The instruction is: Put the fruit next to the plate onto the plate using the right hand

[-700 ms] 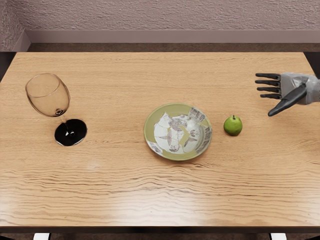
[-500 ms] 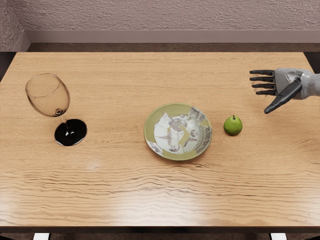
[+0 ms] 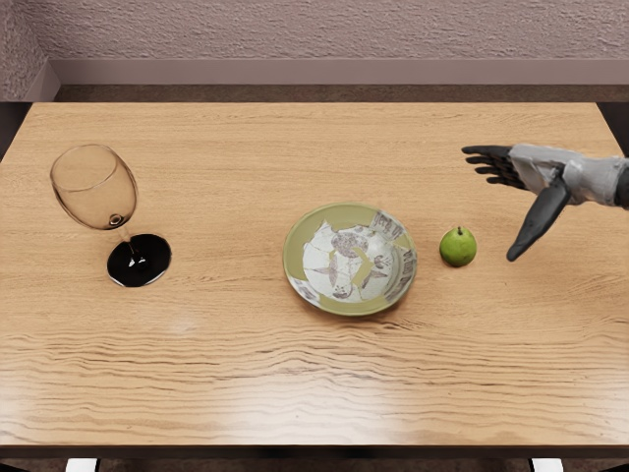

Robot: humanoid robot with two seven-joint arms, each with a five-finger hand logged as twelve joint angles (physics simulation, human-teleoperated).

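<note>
Subject surface: a light wooden bench (image 3: 295,374) with pronounced grain, seen from above at a slant. A textured grey-purple wall (image 3: 324,28) runs along its far edge.

Item 1: a round olive-green plate with a grey and white patterned centre (image 3: 294,246) lies flat near the middle of the bench. Nothing rests on it.

Item 2: a small green pear with a short stem (image 3: 458,247) sits upright on the bench at 3 o'clock of the plate. It is just beside the rim but not touching it; a narrow strip of bare wood shows between them. The pear is not on the plate.

Item 3: a clear wine glass with a dark round foot (image 3: 98,197) stands at 9 o'clock of the plate, well apart from it, near the left edge of the bench. Its bowl appears at 11 o'clock of the foot.

Item 4: the right robot hand (image 3: 536,175), grey at the palm with dark digits, enters from the right edge. It is at 2 o'clock of the pear, near it but clear of it. The fingers (image 3: 486,154) are spread and extended toward 9 o'clock. The thumb (image 3: 531,226) angles away toward 7 o'clock, its tip level with the pear and to the pear's right. The hand holds nothing and touches no item.
</note>
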